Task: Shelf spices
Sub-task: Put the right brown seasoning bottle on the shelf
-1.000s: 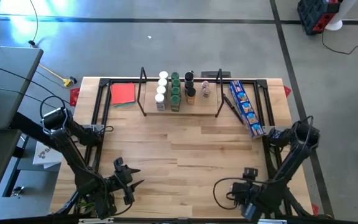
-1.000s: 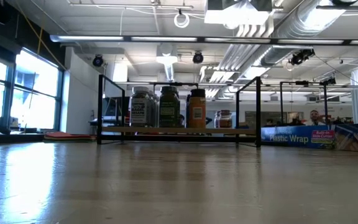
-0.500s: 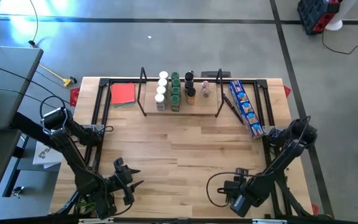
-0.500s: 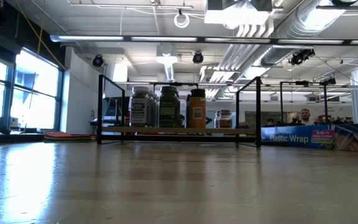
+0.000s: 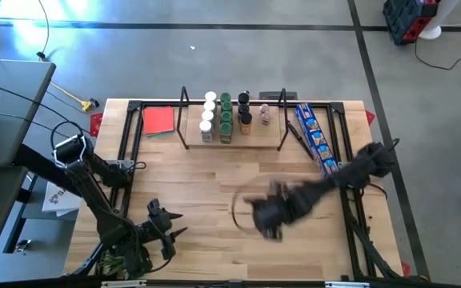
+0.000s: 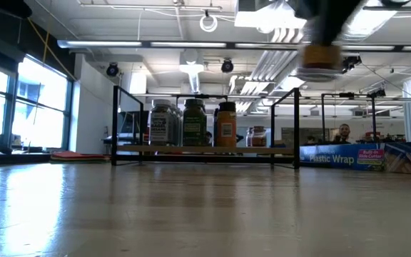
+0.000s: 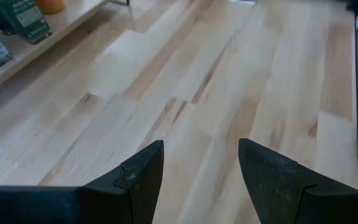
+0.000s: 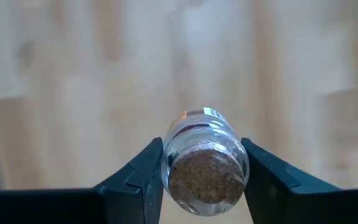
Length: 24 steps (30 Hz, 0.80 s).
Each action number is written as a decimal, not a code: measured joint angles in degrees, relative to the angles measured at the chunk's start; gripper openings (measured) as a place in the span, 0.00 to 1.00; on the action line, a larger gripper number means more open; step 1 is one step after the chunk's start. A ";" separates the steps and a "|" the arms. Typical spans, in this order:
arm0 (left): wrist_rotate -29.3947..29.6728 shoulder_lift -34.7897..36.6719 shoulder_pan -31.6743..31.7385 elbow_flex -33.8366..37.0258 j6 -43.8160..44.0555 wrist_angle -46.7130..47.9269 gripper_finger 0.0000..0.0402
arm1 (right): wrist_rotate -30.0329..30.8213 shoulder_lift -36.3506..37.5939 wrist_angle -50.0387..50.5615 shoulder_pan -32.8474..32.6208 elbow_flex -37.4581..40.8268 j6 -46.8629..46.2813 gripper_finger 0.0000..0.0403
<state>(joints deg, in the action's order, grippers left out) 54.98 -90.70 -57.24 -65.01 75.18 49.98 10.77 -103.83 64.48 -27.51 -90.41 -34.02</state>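
Note:
A small clear spice jar filled with brown spice sits between the fingers of my right gripper, which is shut on it. In the high view that gripper is a blur over the middle of the table. The low view shows the jar high above the tabletop. The shelf, a wooden board with black wire uprights, stands at the far edge with several spice jars upright on its board. My left gripper stands open over bare wood near the table's near left corner. My right gripper pinches the jar by its round sides, one finger on each side, near the end that faces the wrist camera. The fingers come from above, pointing steeply down. The jar hangs clear of the table, its other end toward the wood.
A long blue box lies to the right of the shelf, and a flat red square lies to its left. A black frame runs along the table's sides. Bare wood stretches between the shelf and the near edge.
My right arm has swung fast from the table's near right edge toward its middle and up, carrying its gripper into a blur there. The jar has come into the low view from the right. My left arm has kept still.

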 joint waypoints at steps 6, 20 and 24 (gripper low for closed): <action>2.59 -0.25 0.20 0.00 1.22 -2.79 0.50 | 0.49 0.11 5.71 17.97 -7.88 19.58 0.39; 5.20 -0.24 0.22 -0.02 -1.88 -3.46 0.50 | -9.67 -3.16 6.19 44.09 -8.02 46.98 0.39; 5.17 0.02 0.54 -0.02 -4.72 -3.32 0.50 | -9.32 -4.82 5.97 46.61 -8.02 51.02 0.39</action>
<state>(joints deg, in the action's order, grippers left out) 60.15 -90.68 -56.69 -65.04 70.46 46.66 1.45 -108.65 70.45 19.10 -98.43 17.00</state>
